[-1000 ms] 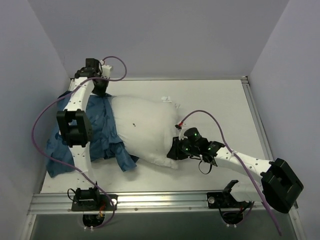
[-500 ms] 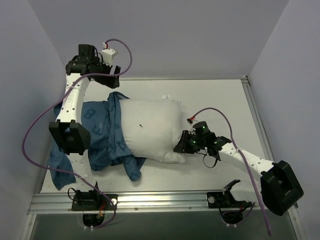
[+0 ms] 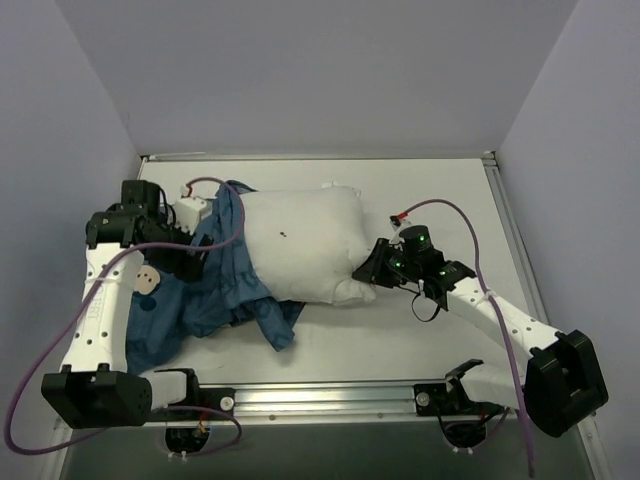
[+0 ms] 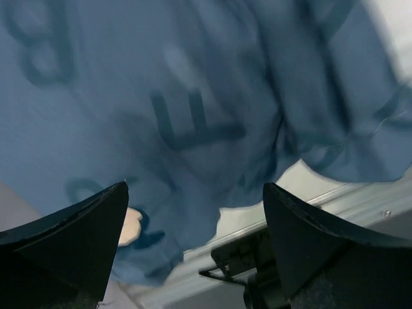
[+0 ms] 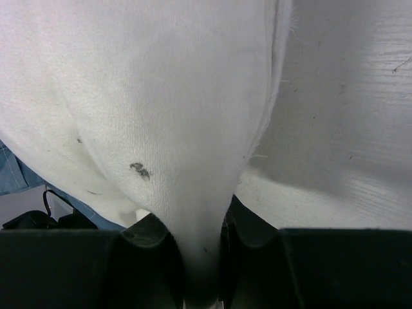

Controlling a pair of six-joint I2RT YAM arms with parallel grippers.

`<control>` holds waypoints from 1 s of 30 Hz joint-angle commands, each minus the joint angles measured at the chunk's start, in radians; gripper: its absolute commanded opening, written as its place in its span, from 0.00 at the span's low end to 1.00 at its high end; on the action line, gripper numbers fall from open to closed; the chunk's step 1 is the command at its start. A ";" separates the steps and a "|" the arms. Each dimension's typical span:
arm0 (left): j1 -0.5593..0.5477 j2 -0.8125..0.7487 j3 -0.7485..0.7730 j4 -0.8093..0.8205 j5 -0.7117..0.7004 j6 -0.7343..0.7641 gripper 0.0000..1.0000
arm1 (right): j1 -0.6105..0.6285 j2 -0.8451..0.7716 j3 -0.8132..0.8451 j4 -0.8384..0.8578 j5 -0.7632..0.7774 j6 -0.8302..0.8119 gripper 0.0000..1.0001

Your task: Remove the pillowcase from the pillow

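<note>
Right end effector (image 5: 205, 235) has its 2 fingers clamped on a corner of the big plump white rectangular pillow (image 3: 300, 240), with the fabric pinched tight between them. Left end effector (image 4: 193, 238) is spread wide with nothing in it, hanging well above the soft blue letter-printed fabric pillowcase (image 3: 215, 295). That pillowcase is bunched over the pillow's left end and spills onto the white desk (image 3: 450, 190) toward the near-left. The rest of the pillow is bare, lying mid-desk.
</note>
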 commanded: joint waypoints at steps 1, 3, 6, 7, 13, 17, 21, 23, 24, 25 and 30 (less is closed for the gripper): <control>0.028 -0.082 -0.182 0.034 -0.092 0.044 0.94 | -0.034 0.012 0.056 0.039 0.004 -0.006 0.00; 0.028 -0.093 -0.291 0.138 -0.132 0.044 0.93 | -0.048 0.015 0.048 0.045 -0.007 -0.009 0.00; 0.018 -0.059 -0.361 0.314 -0.164 0.057 0.60 | -0.074 0.006 0.033 0.039 -0.016 -0.022 0.00; 0.014 -0.021 -0.371 0.348 -0.170 0.054 0.53 | -0.083 0.003 0.019 0.035 -0.018 -0.027 0.00; -0.189 0.126 -0.199 0.509 -0.152 0.032 0.40 | -0.210 -0.063 -0.041 0.038 -0.062 -0.032 0.00; -0.219 0.280 -0.015 0.556 -0.212 0.006 0.40 | -0.255 -0.062 -0.055 0.045 -0.076 -0.033 0.00; -0.214 0.375 0.079 0.533 -0.218 -0.012 0.43 | -0.287 -0.039 -0.052 0.080 -0.096 -0.030 0.00; -0.213 0.339 0.041 0.498 -0.143 -0.003 0.57 | -0.310 -0.018 -0.039 0.076 -0.114 -0.050 0.00; -0.211 0.314 0.017 0.493 -0.072 0.001 0.65 | -0.321 -0.011 -0.035 0.071 -0.122 -0.059 0.00; -0.210 0.252 -0.012 0.487 -0.040 0.023 0.74 | -0.344 -0.005 -0.032 0.070 -0.139 -0.073 0.00; -0.125 0.059 -0.173 0.427 0.030 0.095 0.94 | -0.393 0.019 0.005 0.048 -0.168 -0.113 0.00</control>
